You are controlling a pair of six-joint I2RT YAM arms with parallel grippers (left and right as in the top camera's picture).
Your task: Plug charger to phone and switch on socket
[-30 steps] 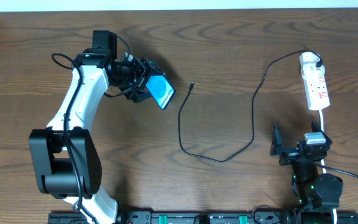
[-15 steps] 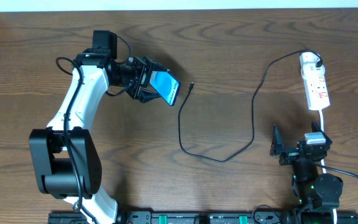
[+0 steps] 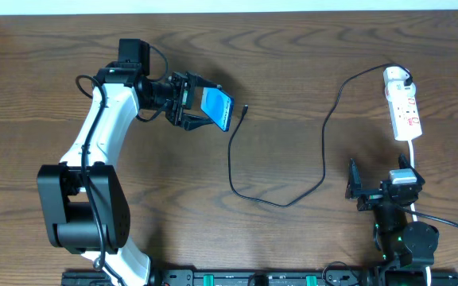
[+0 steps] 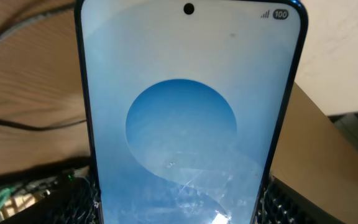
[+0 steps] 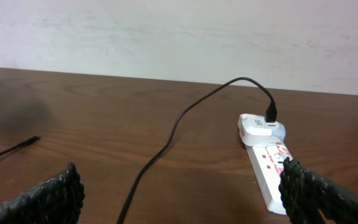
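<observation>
My left gripper [image 3: 199, 107] is shut on the phone [image 3: 218, 108] and holds it above the table, its blue screen tilted up. The screen fills the left wrist view [image 4: 185, 124], with black pads [image 4: 284, 202] at its lower edges. The charger's plug tip [image 3: 245, 110] lies just right of the phone. The black charger cable [image 3: 277, 199] loops across the table to the white socket [image 3: 404, 111] at the far right. My right gripper [image 3: 380, 187] is open and empty near the front edge, its fingertips [image 5: 64, 190] wide apart. The socket [image 5: 269, 158] and the cable [image 5: 166, 140] show ahead of it.
The socket's white cord [image 3: 413, 155] runs down toward the right arm's base. A black rail [image 3: 253, 278] lines the front edge. The table's back edge meets a white wall [image 5: 179, 31].
My left gripper has carried the phone to the right, closer to the charger's plug tip. The right arm, cable and socket have not moved.
</observation>
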